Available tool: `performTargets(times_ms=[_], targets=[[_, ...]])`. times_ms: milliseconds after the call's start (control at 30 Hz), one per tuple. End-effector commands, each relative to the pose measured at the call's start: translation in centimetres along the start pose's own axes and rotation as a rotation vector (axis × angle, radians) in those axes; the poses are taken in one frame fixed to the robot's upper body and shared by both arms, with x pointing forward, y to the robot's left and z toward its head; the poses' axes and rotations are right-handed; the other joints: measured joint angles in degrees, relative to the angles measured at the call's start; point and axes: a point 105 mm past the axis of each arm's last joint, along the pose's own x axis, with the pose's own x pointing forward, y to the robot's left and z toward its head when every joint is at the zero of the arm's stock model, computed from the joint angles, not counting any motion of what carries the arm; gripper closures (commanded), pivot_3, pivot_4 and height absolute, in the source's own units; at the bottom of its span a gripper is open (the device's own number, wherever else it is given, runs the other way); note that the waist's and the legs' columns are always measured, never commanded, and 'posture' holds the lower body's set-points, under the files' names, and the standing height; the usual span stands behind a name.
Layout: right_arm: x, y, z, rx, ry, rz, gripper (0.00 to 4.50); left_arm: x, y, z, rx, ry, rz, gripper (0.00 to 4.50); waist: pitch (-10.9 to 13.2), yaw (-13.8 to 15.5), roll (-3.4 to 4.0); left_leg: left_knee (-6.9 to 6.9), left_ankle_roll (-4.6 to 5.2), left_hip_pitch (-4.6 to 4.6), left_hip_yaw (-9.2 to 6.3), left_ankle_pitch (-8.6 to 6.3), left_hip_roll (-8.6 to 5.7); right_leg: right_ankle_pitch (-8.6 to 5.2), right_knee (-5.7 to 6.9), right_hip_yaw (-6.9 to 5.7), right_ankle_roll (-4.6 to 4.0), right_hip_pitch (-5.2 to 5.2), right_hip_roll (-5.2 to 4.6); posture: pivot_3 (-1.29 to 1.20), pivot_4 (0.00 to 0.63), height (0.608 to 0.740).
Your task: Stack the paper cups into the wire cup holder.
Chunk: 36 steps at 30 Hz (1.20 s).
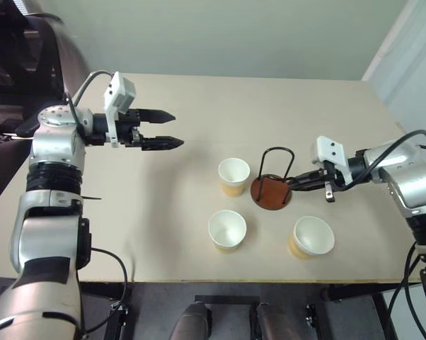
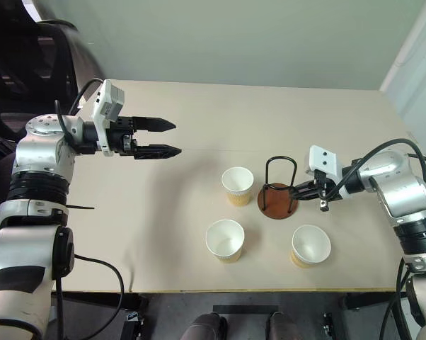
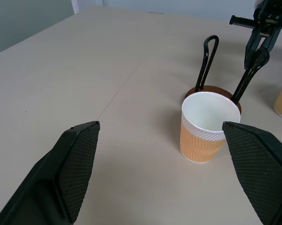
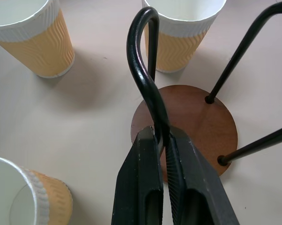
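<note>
Fingers: right gripper (image 4: 162, 140) pinched shut on one wire loop of wire cup holder (image 1: 272, 185); left gripper (image 1: 165, 129) spread wide, empty, raised above desk (image 1: 163, 212). Paper cups (image 1: 233, 176) (image 1: 227, 229) (image 1: 312, 236) upright around holder, centre-right, unstacked. Advice: keep holder steady; fetch far cup first.

Left hand (image 1: 165, 129) hovers spread wide; right hand (image 4: 162, 140) is pinched closed.

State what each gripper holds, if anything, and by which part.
The right gripper is shut on the cup holder, pinching one upright wire loop high up, near the top. The left gripper is open above the table and holds nothing.
</note>
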Motion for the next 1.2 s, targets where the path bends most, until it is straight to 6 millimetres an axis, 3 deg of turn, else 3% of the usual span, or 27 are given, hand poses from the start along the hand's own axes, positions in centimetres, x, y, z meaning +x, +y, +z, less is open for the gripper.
performTargets(times_ms=[33,233,367,600,867,1033,1067,1200], targets=[[-0.2,-0.2,0.3,-0.037,0.009,0.001,4.46,-0.7,0.0,1.1,0.046,-0.012,0.008,0.00,0.0,0.0,0.00,0.00,0.00,0.00,0.00,0.00,0.00,0.00,0.00,0.00,0.00,0.00,0.00,0.00,0.150,0.740],[-0.2,-1.1,-0.4,-0.035,0.046,-0.036,4.46,-0.7,0.0,1.2,0.048,-0.010,0.005,0.00,0.0,-0.1,0.00,0.00,0.00,0.00,0.00,0.00,0.01,0.01,0.01,0.00,-0.01,0.00,0.00,0.00,0.150,0.740],[-0.5,-1.3,-1.0,-0.016,0.071,-0.041,3.44,-0.6,0.0,1.2,0.049,-0.010,0.003,0.00,0.0,0.0,0.00,0.01,0.01,0.00,0.00,-0.01,0.03,0.03,0.01,-0.01,-0.06,0.00,-0.01,0.00,0.150,0.740],[-1.3,-1.9,-1.1,-0.020,0.072,-0.098,1.02,-0.4,0.0,1.2,0.049,-0.012,0.000,0.00,0.0,0.0,0.00,-0.07,-0.01,0.00,0.00,0.01,0.03,0.03,-0.01,-0.01,-0.08,-0.05,-0.02,0.00,0.150,0.740],[-5.1,-3.2,-1.7,-0.007,0.108,-0.217,1.02,0.0,-0.1,1.2,0.050,-0.017,-0.012,0.00,0.0,0.1,0.00,-0.05,-0.01,-0.05,0.00,0.01,0.02,0.02,-0.04,-0.01,-0.09,-0.05,-0.04,0.00,0.150,0.740],[-9.4,-5.1,0.6,0.033,-0.003,-0.413,1.02,0.6,-0.3,1.0,0.050,-0.023,-0.030,0.00,0.0,0.0,0.01,-0.07,0.01,-0.05,0.00,0.00,0.03,0.03,0.04,0.00,-0.09,-0.10,-0.03,0.00,0.150,0.740],[-10.1,-5.1,1.0,0.037,-0.020,-0.432,1.02,0.7,-0.3,1.0,0.050,-0.024,-0.032,0.00,0.0,0.1,0.02,-0.07,0.00,-0.05,0.00,0.00,0.03,0.03,0.06,0.00,-0.09,-0.11,-0.03,0.00,0.150,0.740],[-10.9,-1.9,1.4,0.044,0.006,-0.361,1.02,0.9,-0.3,0.7,0.047,-0.023,-0.039,0.00,0.0,0.7,0.01,-0.11,-0.05,-0.08,0.00,0.03,0.05,-0.01,-0.02,-0.03,-0.15,-0.09,-0.01,0.00,0.150,0.740]])
